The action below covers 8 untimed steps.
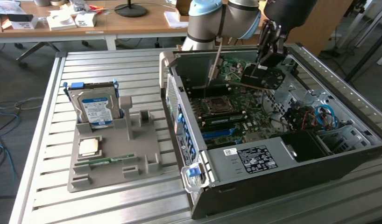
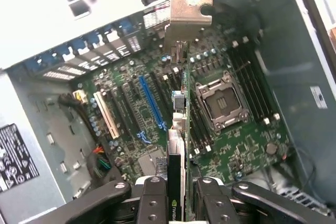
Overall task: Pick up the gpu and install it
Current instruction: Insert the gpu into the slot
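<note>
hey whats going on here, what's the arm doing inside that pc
The robot arm's gripper is shut on the gpu, holding it on edge inside the open computer case, over the motherboard, with its metal bracket toward the case's rear. The card is clear of the slots. A hard drive stands in the grey holder beside the case.
</note>
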Each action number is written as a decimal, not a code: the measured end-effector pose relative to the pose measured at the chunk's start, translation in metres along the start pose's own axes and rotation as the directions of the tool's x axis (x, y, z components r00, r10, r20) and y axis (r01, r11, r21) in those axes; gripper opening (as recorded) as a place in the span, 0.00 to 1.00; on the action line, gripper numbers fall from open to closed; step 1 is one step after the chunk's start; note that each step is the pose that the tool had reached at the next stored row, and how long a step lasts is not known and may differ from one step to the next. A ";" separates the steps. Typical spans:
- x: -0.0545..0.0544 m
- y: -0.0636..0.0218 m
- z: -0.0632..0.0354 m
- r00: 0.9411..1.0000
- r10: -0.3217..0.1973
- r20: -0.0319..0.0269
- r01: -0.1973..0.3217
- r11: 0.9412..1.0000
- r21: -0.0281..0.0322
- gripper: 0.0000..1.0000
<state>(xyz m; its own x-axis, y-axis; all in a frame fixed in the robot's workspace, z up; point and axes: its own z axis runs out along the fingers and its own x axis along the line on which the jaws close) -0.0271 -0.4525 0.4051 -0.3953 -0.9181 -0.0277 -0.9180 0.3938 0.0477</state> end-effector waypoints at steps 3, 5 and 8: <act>0.000 0.0000 0.0003 0.999 -0.054 -0.003 0.054 0.999 -0.002 0.26; 0.000 0.0000 0.0006 0.996 -0.090 -0.004 0.090 0.996 -0.003 0.26; 0.000 0.0000 0.0010 0.990 -0.144 -0.007 0.144 0.990 -0.005 0.26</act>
<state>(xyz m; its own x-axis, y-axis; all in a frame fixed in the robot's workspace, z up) -0.0271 -0.4525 0.4041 -0.2586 -0.9656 -0.0277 -0.9652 0.2571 0.0478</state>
